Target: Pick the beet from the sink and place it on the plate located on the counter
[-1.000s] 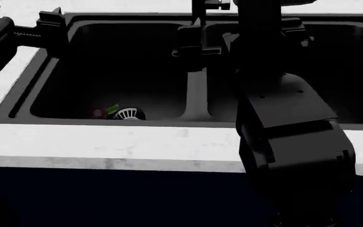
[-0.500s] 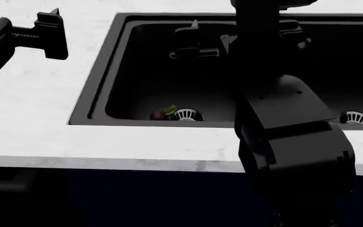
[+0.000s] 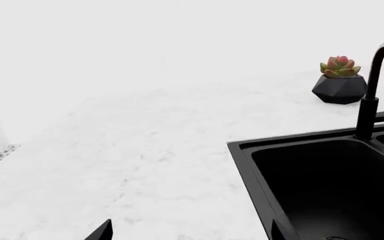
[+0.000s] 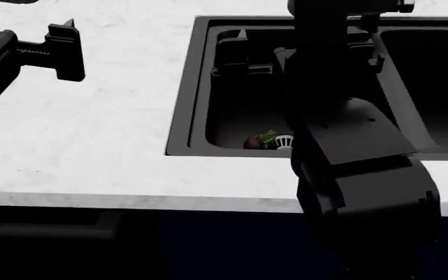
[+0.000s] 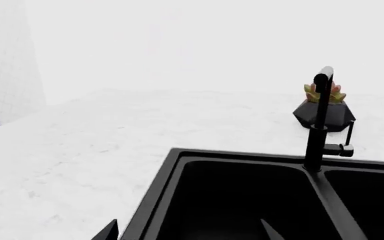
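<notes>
A black tap point(image 5: 321, 120) stands upright at the back, by the divide between the two basins — a slim riser bending over at the top, with a small side lever point(image 5: 345, 145); behind it sits a succulent point(image 3: 339, 66) with pink and green leaves in a dark faceted pot point(image 3: 339, 89), right beside the tap in the left wrist view; a pale tiled wall point(image 5: 8, 55) rises at the far side; a round silver drain strainer point(image 4: 284, 142) lies on the basin floor.
</notes>
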Controlling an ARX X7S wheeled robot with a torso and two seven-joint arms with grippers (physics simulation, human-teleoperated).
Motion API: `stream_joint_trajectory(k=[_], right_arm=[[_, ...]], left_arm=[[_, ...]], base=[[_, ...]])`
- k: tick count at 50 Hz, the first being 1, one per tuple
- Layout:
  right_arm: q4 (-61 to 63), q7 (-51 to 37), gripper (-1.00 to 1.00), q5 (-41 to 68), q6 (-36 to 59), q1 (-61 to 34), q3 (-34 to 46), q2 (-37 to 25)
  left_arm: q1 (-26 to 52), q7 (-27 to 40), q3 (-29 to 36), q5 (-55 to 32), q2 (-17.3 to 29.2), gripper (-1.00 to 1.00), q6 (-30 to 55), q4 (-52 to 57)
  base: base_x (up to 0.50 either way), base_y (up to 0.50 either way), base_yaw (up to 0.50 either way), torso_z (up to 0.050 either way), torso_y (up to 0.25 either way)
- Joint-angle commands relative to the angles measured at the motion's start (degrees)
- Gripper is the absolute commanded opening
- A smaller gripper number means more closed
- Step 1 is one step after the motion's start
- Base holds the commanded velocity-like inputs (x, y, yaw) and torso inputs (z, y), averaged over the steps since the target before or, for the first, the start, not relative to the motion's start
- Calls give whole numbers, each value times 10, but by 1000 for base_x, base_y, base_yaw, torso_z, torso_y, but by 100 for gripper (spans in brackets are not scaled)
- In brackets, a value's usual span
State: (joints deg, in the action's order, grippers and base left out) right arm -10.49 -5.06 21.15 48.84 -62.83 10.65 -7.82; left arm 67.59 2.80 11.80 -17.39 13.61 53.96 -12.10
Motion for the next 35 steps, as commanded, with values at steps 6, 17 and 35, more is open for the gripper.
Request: stream_joint_trajectory(k=[6, 17, 35], right_arm=[[7, -10, 100, 8, 6, 10, -4, -7], [10, -13, 100, 12, 7, 13, -2, -9], [13, -16, 100, 20, 8, 14, 2, -11]], left_arm=[[-3, 2, -3, -9, -4, 100, -4, 0], [-6, 4, -6, -14, -4, 100, -2, 1], [-7, 3, -6, -20, 0, 100, -5, 5]], base=[[400, 0, 0, 0, 0], [500, 1, 0, 0, 0], [500, 1, 0, 0, 1]])
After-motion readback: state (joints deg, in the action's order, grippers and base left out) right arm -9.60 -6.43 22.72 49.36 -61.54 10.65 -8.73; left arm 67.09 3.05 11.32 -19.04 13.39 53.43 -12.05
